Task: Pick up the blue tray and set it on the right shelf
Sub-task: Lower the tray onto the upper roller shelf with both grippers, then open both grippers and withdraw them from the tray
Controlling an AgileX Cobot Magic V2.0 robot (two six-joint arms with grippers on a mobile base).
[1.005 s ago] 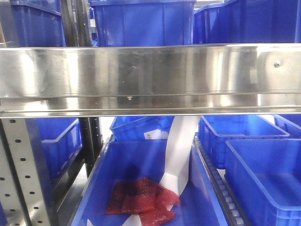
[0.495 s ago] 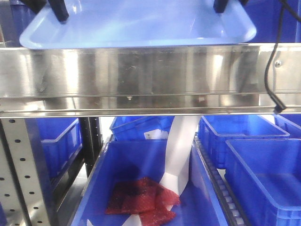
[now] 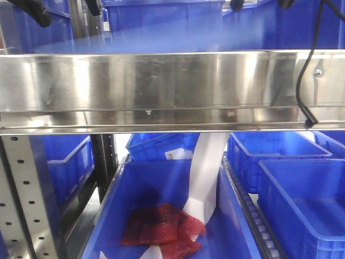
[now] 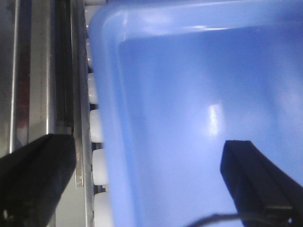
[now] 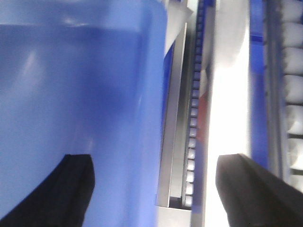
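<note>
Warehouse or stockroom setting: stainless steel rack shelf (image 3: 161, 89) with perforated uprights (image 3: 27, 194), rows of deep blue plastic bins (image 3: 294, 189), white roller tracks (image 4: 97, 137) along the shelf edges.

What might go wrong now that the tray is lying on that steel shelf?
1. Both sets of jaws stand open astride the blue tray rim; withdrawing crookedly might hook it and drag it.
2. The tray seems to sit on white rollers, so a nudge might send it sliding.
3. The black cable hangs across the right shelf rail and might snag.
</note>
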